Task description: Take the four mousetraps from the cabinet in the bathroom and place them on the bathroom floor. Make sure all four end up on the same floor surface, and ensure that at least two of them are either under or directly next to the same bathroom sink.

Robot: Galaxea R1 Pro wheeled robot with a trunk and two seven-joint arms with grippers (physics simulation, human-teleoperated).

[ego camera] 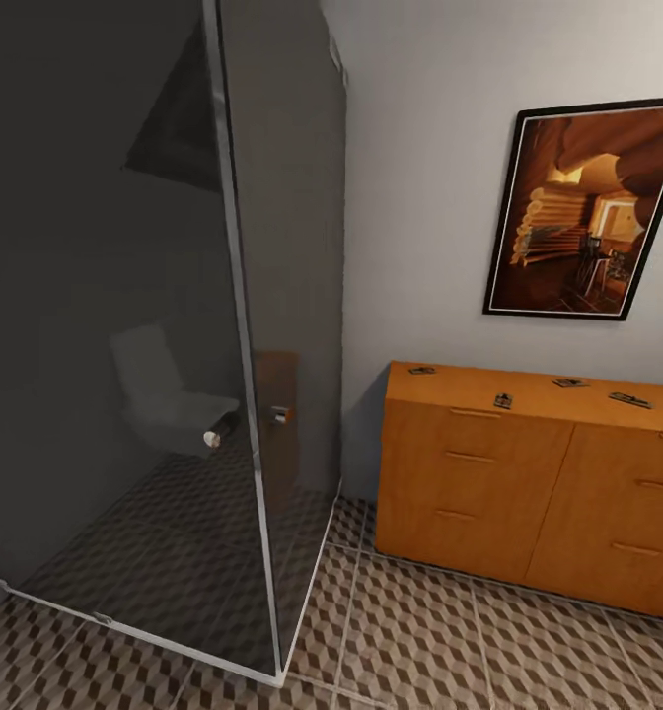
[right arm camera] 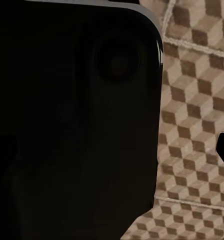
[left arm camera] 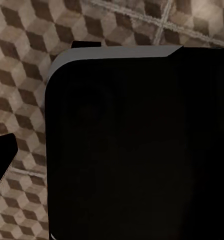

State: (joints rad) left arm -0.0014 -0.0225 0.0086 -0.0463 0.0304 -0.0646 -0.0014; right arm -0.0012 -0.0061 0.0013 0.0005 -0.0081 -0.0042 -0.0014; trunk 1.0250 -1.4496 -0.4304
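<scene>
Both arms low over floor (left arm camera: 22,100)

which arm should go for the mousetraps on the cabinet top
Probably right: the cabinet stands on the head view's right, with the mousetraps on top, and the glass shower wall fills the left. Neither wrist view shows both its fingers clearly, so this is only a lean.

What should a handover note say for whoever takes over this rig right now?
End effectors: state of both cannot be told; the wrist views show a dark body over the tiled floor.
Mousetraps: four lie on top of the cabinet, at and.
Done: nothing placed yet.
Left: pick up all four, set them on the floor, at least two by one sink.
</scene>
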